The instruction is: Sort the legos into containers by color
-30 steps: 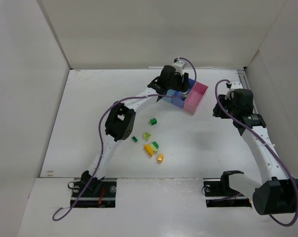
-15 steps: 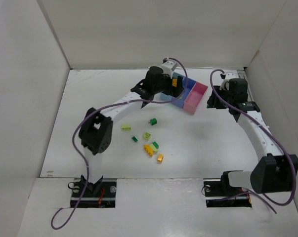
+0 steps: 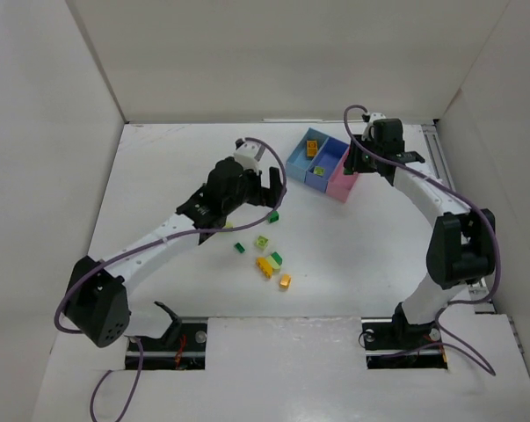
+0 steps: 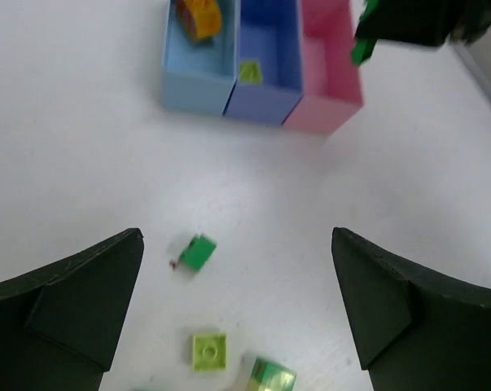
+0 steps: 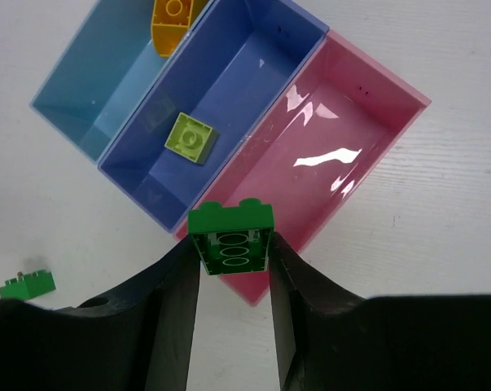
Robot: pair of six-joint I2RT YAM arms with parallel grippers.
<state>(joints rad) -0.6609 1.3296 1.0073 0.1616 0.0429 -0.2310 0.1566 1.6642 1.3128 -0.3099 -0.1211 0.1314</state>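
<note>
Three joined containers stand at the back: light blue point(image 3: 303, 158), darker blue point(image 3: 328, 161), pink point(image 3: 345, 180). An orange lego point(image 5: 173, 20) lies in the light blue one and a lime plate point(image 5: 190, 138) in the darker blue one. My right gripper point(image 5: 233, 252) is shut on a dark green lego point(image 5: 230, 238) above the pink container's point(image 5: 351, 138) near corner. My left gripper point(image 4: 237, 277) is open and holds nothing, hovering over a green lego point(image 4: 198, 252) and a lime plate point(image 4: 208, 351).
Loose legos lie mid-table: green point(image 3: 272, 216), lime point(image 3: 261, 242), dark green point(image 3: 239, 248), green point(image 3: 276, 258), yellow point(image 3: 265, 266), orange point(image 3: 285, 281). White walls enclose the table on the left, back and right. The left arm point(image 3: 159, 242) stretches diagonally across the left half.
My left gripper opened and drew back from the containers toward the loose legos. My right gripper carried the dark green lego leftward to the pink container.
</note>
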